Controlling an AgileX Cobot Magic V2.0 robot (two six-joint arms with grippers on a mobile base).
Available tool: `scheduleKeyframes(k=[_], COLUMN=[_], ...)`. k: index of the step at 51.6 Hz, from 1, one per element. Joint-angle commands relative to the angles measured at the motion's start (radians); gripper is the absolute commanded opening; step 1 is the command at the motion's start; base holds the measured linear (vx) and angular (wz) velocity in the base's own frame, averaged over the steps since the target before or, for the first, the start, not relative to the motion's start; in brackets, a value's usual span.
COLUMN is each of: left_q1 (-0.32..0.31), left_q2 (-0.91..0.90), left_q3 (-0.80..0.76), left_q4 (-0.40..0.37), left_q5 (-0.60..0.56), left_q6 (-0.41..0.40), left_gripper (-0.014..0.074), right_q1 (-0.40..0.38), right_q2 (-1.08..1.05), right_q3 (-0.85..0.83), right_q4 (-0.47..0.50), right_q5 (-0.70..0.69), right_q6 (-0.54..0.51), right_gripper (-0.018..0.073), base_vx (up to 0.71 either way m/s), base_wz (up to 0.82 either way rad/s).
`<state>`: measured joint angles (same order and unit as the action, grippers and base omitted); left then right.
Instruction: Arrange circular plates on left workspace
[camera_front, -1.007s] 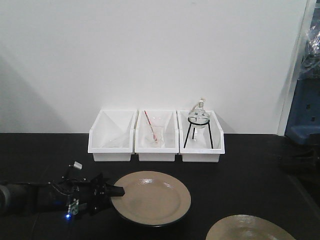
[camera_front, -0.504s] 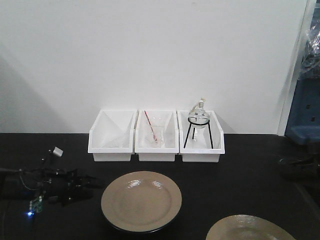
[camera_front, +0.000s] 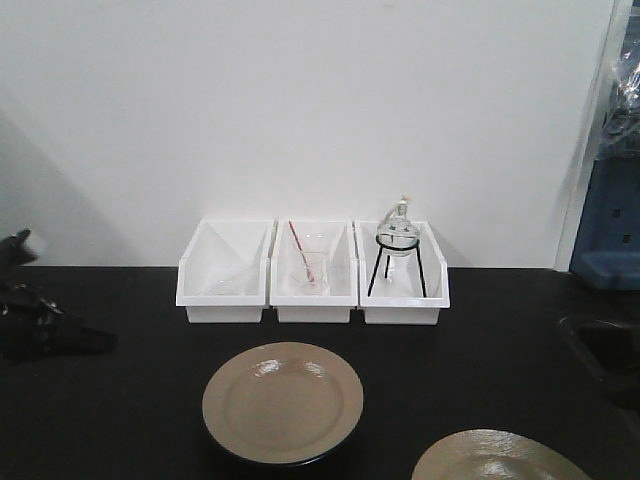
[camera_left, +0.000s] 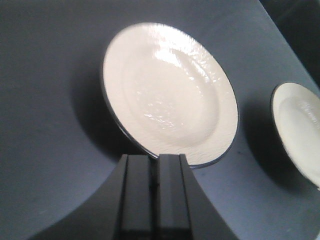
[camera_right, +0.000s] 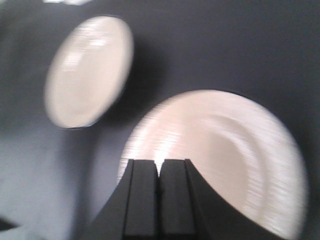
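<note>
Two circular plates lie flat on the black countertop of the left workspace (camera_front: 480, 330). One tan plate (camera_front: 283, 402) rests in front of the white bins. The second plate (camera_front: 500, 460) is cut off by the bottom right edge. My left gripper (camera_left: 155, 160) is shut on nothing, pulled back from the first plate's (camera_left: 170, 95) near rim; the other plate (camera_left: 300, 132) lies to the right. The left arm (camera_front: 45, 328) shows at the far left. My right gripper (camera_right: 159, 164) is shut and empty, over the near plate (camera_right: 225, 155); the view is blurred.
Three white bins stand in a row by the wall: an empty-looking one (camera_front: 224, 270), one with a glass beaker and red rod (camera_front: 313, 270), one with a flask on a tripod (camera_front: 400, 265). A recessed dark basin (camera_front: 605, 350) lies at right.
The left gripper shifted the first plate leftward, let it go and drew back to the far left edge. The plate has stayed still since half a second ago.
</note>
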<state>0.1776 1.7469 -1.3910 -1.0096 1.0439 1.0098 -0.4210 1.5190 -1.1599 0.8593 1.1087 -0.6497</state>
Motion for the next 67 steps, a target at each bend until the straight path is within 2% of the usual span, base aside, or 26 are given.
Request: scheduleKeyframes(k=[1,6,11,18,26,32,38,48,57,63,67], left_q1=[0.013,0.017,0.016,0.014,0.014,0.014,0.014,0.014,0.014,0.014,0.014], left_q2=[-0.156,-0.254,-0.339,-0.457,-0.592,-0.672,-0.724,-0.759,-0.759,-0.759,-0.759], left_q3=[-0.001,0.056,0.128,0.234,0.354,0.41,0.445,0.454,0.454,0.454,0.454], left_q4=[0.01,0.058,0.051,0.046,0.047,0.046,0.046,0.045,0.046,0.046,0.046], left_q5=[0.014,0.008,0.018,0.006,-0.065,-0.095,-0.102,-0.101,-0.092,-0.089,-0.086], left_q6=[-0.007,-0.008,-0.008,-0.007,-0.007,-0.008,-0.011,-0.019,-0.034,-0.036,-0.036], left_gripper=[-0.0003,-0.0003,-0.0003,-0.0003,-0.0003,-0.0003,-0.0003,-0.0003,-0.0003,-0.0003,-0.0003], right_q1=[-0.033,-0.061,-0.08,-0.08,-0.08,-0.08,-0.077,-0.076,-0.053,-0.002,0.024], right_q2=[-0.034,-0.022,0.019,0.116,0.216,0.269,0.324,0.401,0.441,0.465,0.473], right_q3=[-0.033,-0.033,-0.033,-0.033,-0.033,-0.033,-0.033,-0.033,-0.033,-0.033,-0.033], right_q4=[-0.058,-0.117,-0.145,-0.148,-0.141,-0.141,-0.126,0.01,0.038,0.059,0.065], right_q5=[-0.054,-0.071,-0.064,-0.017,0.014,0.007,0.02,0.068,0.068,0.049,0.02], right_q6=[0.092,0.125,0.126,0.14,0.137,0.132,0.12,0.042,0.026,0.007,0.02], right_gripper=[-0.0001,0.0023,0.0087,0.0247,0.0449,0.0525,0.0533,0.0533,0.0524,0.0502,0.0432], base_vx=[0.0,0.0,0.0,0.0,0.0,0.0,0.0,0.0,0.0,0.0,0.0], base_wz=[0.0,0.0,0.0,0.0,0.0,0.0,0.0,0.0,0.0,0.0,0.0])
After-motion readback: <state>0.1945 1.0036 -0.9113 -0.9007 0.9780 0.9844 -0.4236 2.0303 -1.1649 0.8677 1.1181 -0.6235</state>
